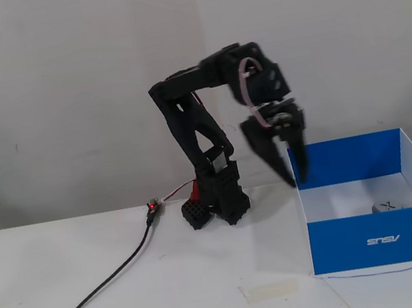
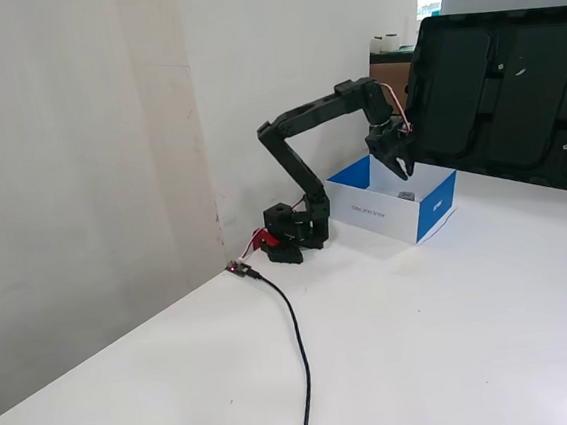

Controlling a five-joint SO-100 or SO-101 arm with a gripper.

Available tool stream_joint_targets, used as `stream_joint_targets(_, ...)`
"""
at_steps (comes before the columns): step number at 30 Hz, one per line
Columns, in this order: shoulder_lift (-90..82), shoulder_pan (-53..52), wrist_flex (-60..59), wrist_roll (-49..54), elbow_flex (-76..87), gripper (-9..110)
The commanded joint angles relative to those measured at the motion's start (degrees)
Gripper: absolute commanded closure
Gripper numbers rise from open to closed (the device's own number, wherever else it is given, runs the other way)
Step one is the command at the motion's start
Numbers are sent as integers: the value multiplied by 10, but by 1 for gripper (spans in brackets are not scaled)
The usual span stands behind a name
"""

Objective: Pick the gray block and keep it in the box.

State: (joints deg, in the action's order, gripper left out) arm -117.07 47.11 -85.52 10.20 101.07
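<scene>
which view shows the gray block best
The fixed view facing the ASUS logo: the block lies inside the box, partly hidden by its front wall. The other fixed view, from farther off, shows the block only as a tiny gray speck.

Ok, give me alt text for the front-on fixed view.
A black robot arm holds its open, empty jaws over the back left corner of a blue box. A small gray block lies inside the box, on a white table.
</scene>
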Motion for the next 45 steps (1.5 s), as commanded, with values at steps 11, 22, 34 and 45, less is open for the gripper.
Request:
stream_joint_targets(11,-72,-354,64,19,81,101)
stream_joint_targets(22,-179,-477,204,-9,243,101)
stream_joint_targets(34,-317,-492,334,-79,431,101)
stream_joint_targets(45,-511,-483,392,-126,614,101)
